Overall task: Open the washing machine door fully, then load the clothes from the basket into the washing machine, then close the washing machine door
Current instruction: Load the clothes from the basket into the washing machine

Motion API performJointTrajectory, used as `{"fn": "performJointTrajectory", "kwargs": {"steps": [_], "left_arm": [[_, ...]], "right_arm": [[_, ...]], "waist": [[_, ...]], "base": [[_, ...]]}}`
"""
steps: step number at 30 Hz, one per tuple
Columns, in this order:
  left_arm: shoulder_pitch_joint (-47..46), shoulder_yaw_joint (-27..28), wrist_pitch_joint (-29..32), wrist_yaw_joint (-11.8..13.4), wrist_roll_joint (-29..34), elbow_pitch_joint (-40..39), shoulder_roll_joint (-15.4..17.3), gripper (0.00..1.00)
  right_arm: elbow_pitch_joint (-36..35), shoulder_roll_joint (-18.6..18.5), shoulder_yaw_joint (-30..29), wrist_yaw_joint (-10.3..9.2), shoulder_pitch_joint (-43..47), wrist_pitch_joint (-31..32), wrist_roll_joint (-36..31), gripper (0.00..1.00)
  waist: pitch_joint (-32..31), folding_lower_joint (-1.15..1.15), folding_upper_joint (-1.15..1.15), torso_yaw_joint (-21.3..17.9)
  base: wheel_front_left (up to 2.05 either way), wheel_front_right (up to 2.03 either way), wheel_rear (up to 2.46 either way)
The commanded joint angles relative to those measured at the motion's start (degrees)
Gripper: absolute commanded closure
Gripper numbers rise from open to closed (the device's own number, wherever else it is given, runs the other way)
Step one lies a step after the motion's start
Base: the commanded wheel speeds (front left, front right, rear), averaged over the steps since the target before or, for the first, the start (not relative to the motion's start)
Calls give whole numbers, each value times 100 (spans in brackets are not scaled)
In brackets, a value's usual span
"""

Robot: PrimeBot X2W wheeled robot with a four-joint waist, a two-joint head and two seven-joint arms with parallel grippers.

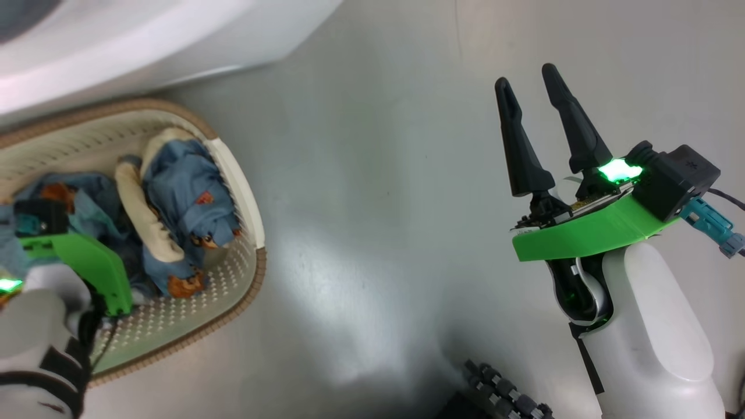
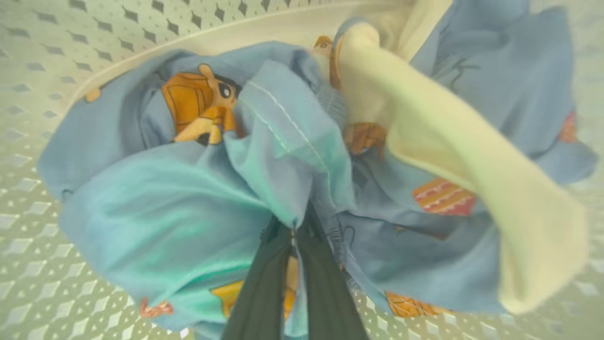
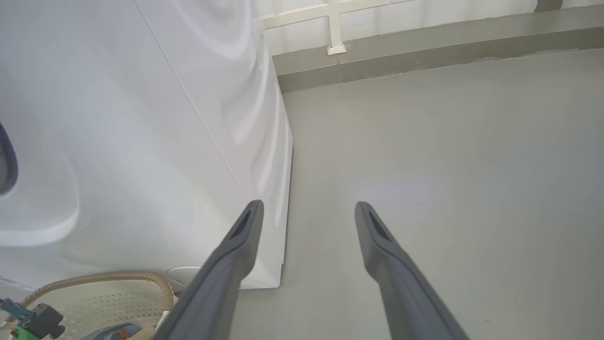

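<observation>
1. The basket (image 1: 247,198) sits on the floor (image 1: 378,203) at the robot's left, just in front of the washing machine (image 1: 145,41).
2. The clothes (image 1: 186,203) lie heaped inside the basket, mostly toward the machine's side.
3. The left gripper (image 2: 293,231) reaches down into the basket, its fingers among the clothes with a fold of fabric between them.
4. The right gripper (image 1: 527,77) hangs over the floor, well to the right of the basket and apart from the machine.
5. A wall (image 3: 424,19) stands behind the floor, beyond the machine's corner.
</observation>
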Motion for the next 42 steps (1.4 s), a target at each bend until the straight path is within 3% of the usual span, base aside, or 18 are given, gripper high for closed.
{"fn": "performJointTrajectory", "kwargs": {"steps": [1, 11, 28, 35, 42], "left_arm": [[270, 64, -131, -8, -92, -102, 96, 100], [878, -385, -583, -12, -651, -868, -115, 100], [1885, -1132, -1332, -13, -1539, -2078, -167, 100], [2327, -762, -1369, -13, -1513, -2987, -118, 100], [3091, -53, -1371, 54, -994, -4277, -173, 100]], "right_arm": [[-78, 4, 81, 56, 238, -27, -30, 0], [82, -145, 99, 56, 373, -27, 0, 0], [389, -593, 39, 56, 996, -27, 70, 0], [469, -703, -32, 56, 1370, -27, 114, 0], [548, -794, -19, 56, 1645, -27, 177, 0]], "waist": [[-313, 0, 0, 118], [-1151, 0, 0, 433], [-2959, 0, 0, 1192], [-3554, 0, 0, 1460], [-4066, 0, 0, 1594]], "base": [[0, 0, 0], [0, 0, 0], [0, 0, 0], [0, 0, 0], [0, 0, 0]]}}
